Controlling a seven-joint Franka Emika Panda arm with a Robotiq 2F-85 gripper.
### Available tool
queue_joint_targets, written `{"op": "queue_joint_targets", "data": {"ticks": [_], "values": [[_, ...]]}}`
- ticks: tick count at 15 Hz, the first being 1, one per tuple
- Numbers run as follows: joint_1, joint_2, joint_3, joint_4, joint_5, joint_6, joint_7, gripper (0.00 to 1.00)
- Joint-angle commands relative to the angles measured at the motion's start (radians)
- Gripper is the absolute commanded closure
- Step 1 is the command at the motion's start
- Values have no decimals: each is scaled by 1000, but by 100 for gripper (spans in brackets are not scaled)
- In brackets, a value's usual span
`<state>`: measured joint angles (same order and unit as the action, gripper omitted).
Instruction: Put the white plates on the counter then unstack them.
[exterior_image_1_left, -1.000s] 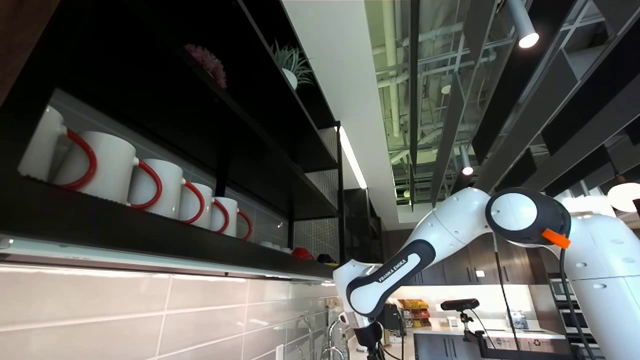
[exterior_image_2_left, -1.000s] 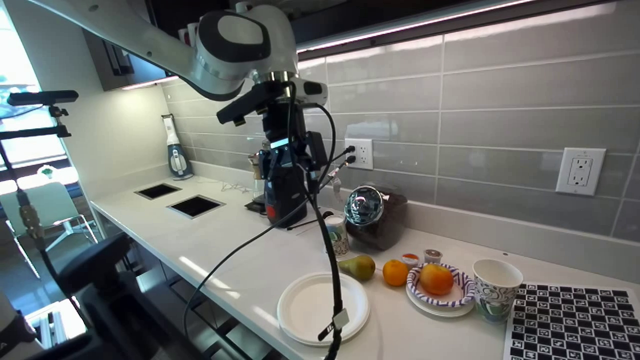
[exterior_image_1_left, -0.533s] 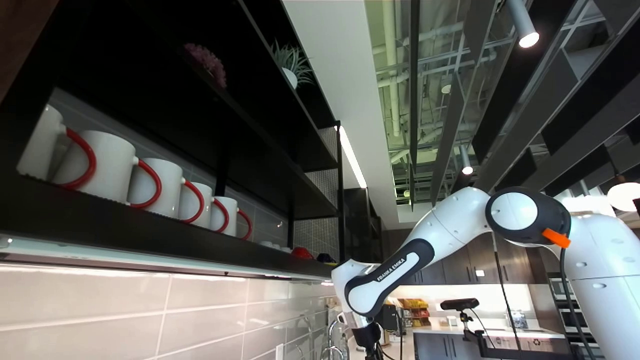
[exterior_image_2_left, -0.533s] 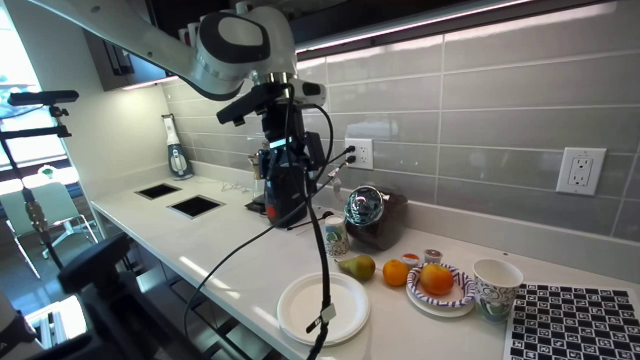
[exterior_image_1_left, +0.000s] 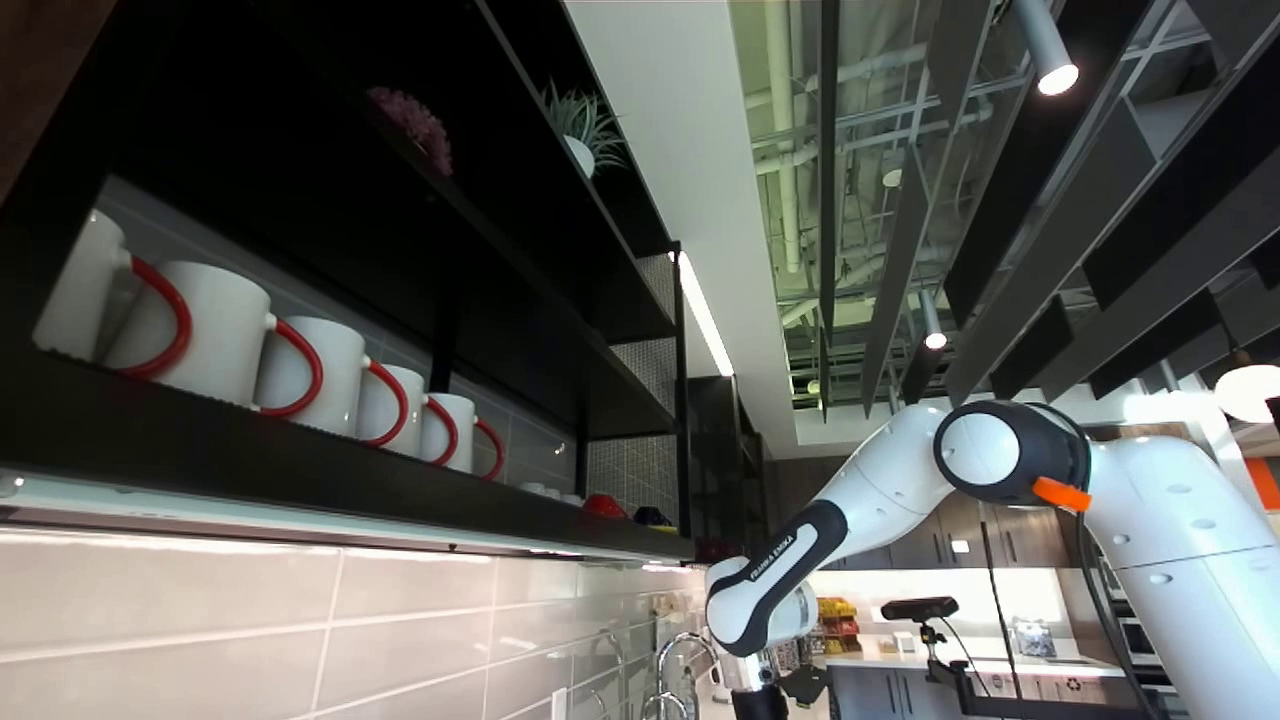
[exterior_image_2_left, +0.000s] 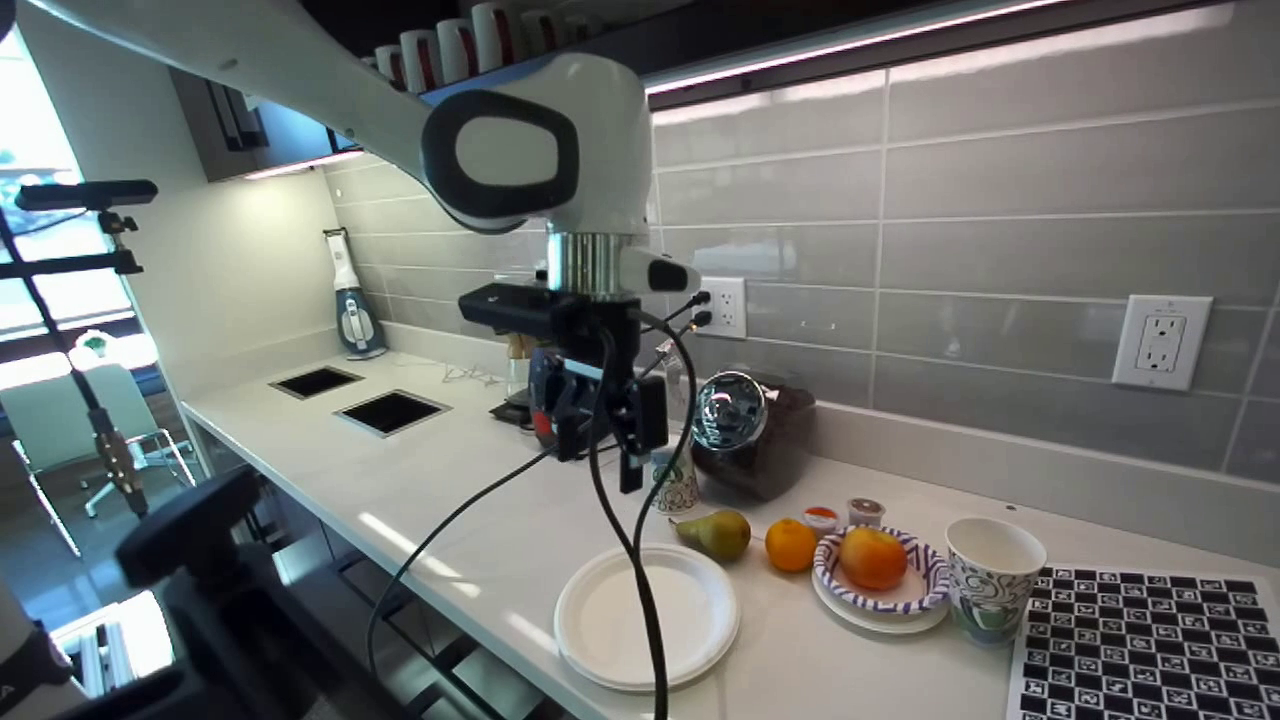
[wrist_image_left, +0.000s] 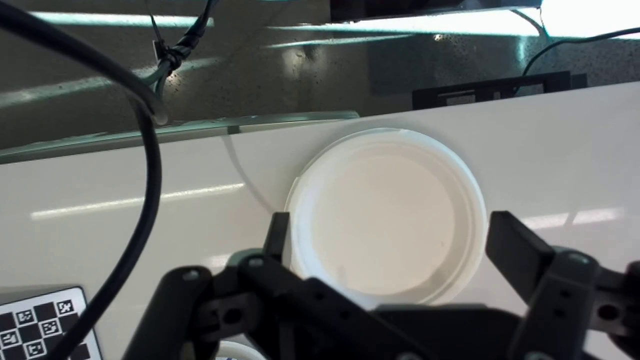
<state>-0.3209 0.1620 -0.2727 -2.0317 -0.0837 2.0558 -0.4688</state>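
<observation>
White plates (wrist_image_left: 387, 215) lie flat on the surface (exterior_image_2_left: 820, 670) nr its front edge; wrist view shows a 2nd rim peeking out on one side, so prob a stack, # unclear. Another white plate (exterior_image_2_left: 882, 624) sits under the paper bowl (exterior_image_2_left: 930, 573); can't tell if it counts. My read: setting-down's done, unstacking isn't.

Pincer (wrist_image_left: 391, 232) hangs above w/ nothing in it, jaws apart. It seems to straddle the stack in the wrist view, but that's likely perspective, so don't try spanning the full dia.

Step in hand, I'd guess: get to the top rim. Go for the side where the rims part; one jaw outside, one inside, come down slow & stop at top-rim depth. Too deep = extras lift. Squeeze lightly b/c thin plates bend. Raise a touch, check the rest stays put, then shift the top one sideways, away from the pear (exterior_image_2_left: 718, 534) just beside the stack, & lower flat.

Watch the black cable (wrist_image_left: 153, 170): slack could drag across the rim & skew things, so approach w/ the loop kept clear.
</observation>
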Motion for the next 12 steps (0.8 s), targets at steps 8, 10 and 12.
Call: {"op": "queue_joint_targets", "data": {"ticks": [8, 10, 12], "values": [[-111, 106, 0, -41, 160, 207, -180, 0], [-108, 103, 2, -40, 160, 207, -179, 0], [-107, 100, 3, -39, 160, 207, -179, 0]]}}
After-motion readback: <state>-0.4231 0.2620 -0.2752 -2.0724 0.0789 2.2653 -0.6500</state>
